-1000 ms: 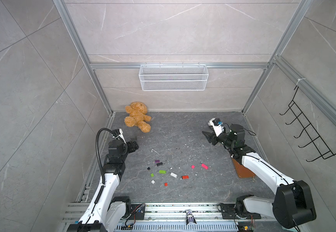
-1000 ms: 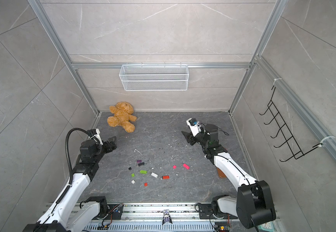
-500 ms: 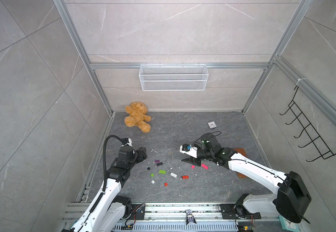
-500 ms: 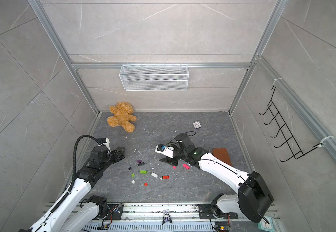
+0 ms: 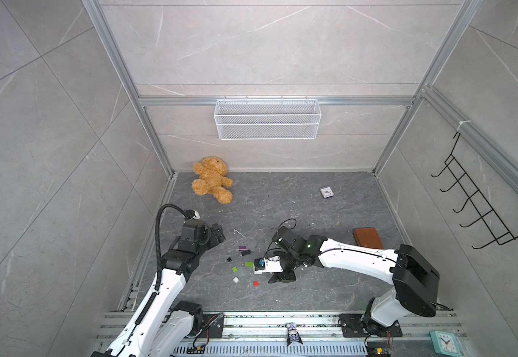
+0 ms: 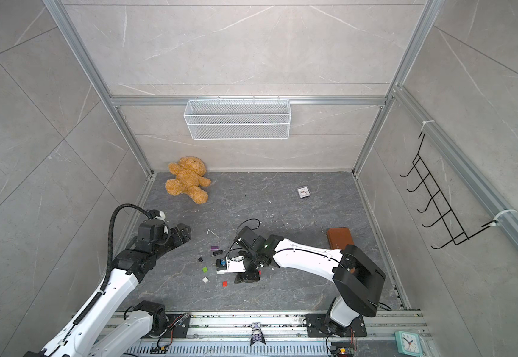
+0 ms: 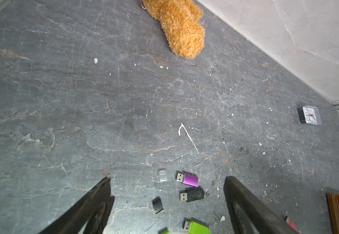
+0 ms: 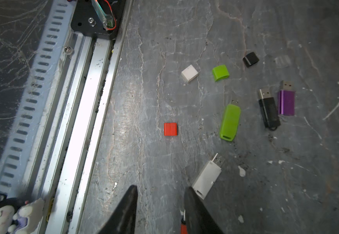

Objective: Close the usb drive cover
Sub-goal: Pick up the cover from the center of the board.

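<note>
While the white drive (image 8: 206, 178) lies uncapped on the floor (image 8: 144, 162), a white cap (image 8: 190, 73) well apart, I judge closing not yet begun: my right gripper (image 8: 160, 189) hovers just beside it, jaws apart and empty; my left gripper (image 7: 167, 178) hangs spread wide, empty.
</note>
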You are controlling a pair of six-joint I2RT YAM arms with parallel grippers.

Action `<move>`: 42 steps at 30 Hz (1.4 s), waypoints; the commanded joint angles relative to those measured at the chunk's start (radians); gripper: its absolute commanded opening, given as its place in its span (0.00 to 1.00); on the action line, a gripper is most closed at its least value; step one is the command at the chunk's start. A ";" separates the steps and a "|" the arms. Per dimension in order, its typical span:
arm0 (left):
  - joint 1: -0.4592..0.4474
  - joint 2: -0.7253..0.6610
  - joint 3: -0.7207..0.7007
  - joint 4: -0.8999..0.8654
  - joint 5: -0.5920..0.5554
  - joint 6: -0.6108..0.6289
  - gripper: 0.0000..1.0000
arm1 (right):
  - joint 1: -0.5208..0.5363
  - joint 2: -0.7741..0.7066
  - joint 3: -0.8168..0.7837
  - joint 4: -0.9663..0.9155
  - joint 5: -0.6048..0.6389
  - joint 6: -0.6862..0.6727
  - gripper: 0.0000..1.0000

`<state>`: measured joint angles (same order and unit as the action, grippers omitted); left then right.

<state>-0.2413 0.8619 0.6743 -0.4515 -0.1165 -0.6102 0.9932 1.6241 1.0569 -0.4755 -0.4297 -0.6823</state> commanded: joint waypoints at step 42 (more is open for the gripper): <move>0.079 0.103 0.103 -0.084 0.043 -0.012 0.91 | 0.137 0.340 0.238 -0.053 0.225 -0.006 0.30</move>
<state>-0.1677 0.9623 0.7414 -0.5316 -0.0937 -0.6209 1.1236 1.9579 1.2812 -0.5411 -0.2115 -0.7063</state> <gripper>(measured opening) 0.912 0.303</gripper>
